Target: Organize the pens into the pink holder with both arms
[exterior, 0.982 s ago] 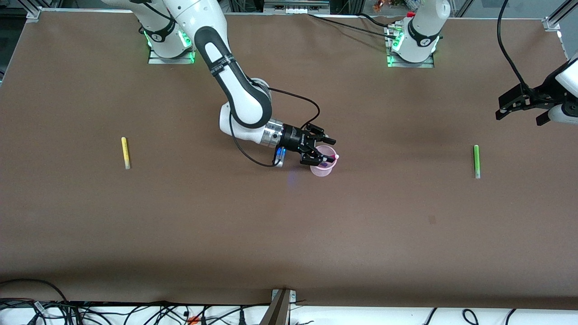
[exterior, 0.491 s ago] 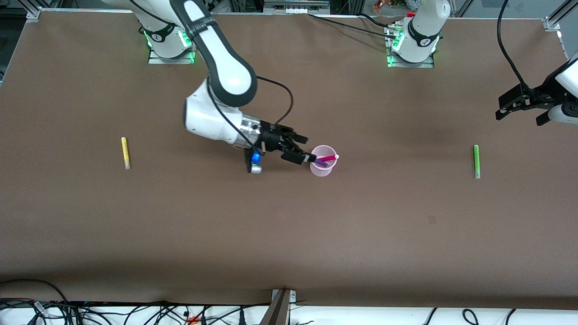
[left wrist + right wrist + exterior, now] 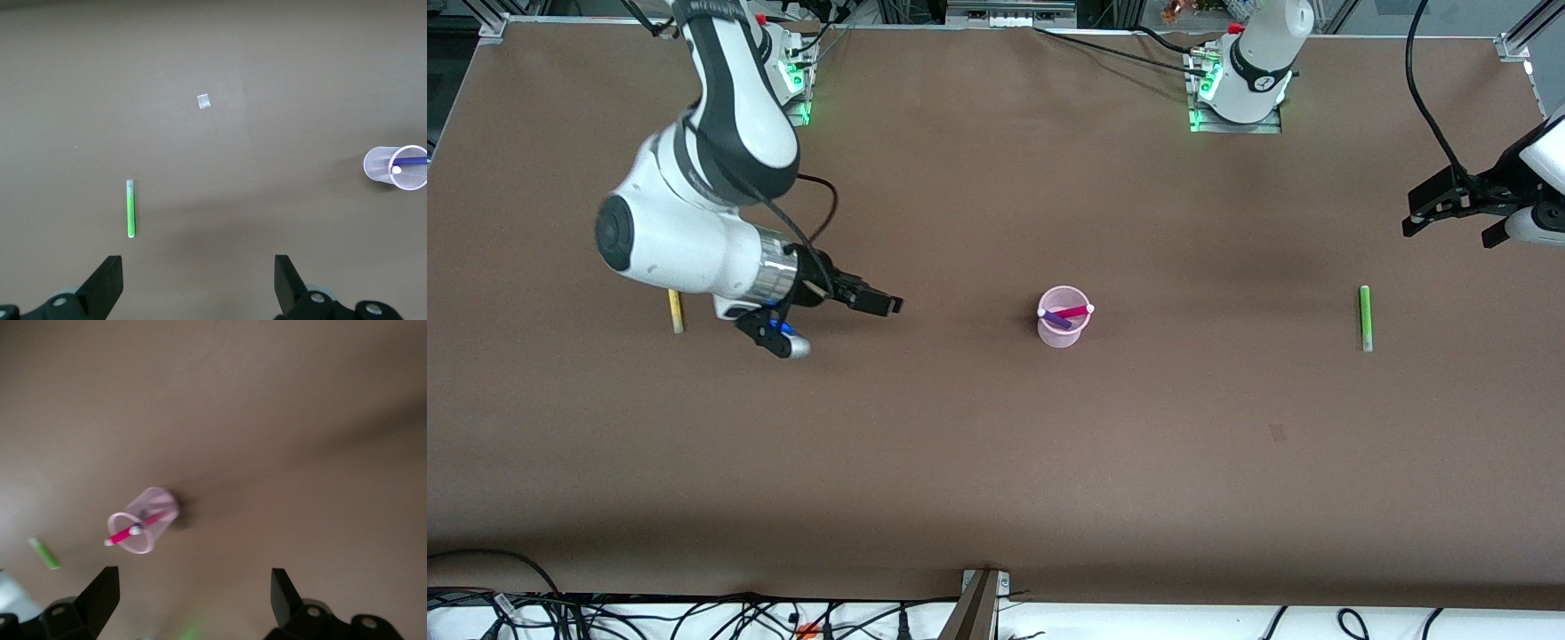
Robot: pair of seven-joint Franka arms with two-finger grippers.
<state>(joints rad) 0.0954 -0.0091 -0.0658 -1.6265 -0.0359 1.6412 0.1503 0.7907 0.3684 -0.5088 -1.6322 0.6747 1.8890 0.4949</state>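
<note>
The pink holder [image 3: 1064, 331] stands mid-table with the magenta pen [image 3: 1076, 311] and the purple pen [image 3: 1056, 317] leaning inside it. The yellow pen [image 3: 676, 313] lies toward the right arm's end, partly hidden by that arm. The green pen [image 3: 1364, 317] lies toward the left arm's end. My right gripper [image 3: 874, 302] is open and empty, over bare table between the yellow pen and the holder. Its wrist view shows the holder [image 3: 148, 519] and the magenta pen [image 3: 127, 534] ahead of the gripper [image 3: 193, 600]. My left gripper [image 3: 1449, 231] waits open and empty above the green pen [image 3: 131, 209], with the gripper [image 3: 198, 287] wide.
The brown table [image 3: 996, 462] carries a small square mark [image 3: 1278, 433], also in the left wrist view [image 3: 204, 101]. The arm bases [image 3: 1236, 98] stand along the edge farthest from the front camera. Cables [image 3: 694, 618] lie off the near edge.
My right gripper has drawn away from the holder toward the right arm's end, leaving the magenta pen in the holder. Its arm now covers part of the yellow pen. The left arm has not moved.
</note>
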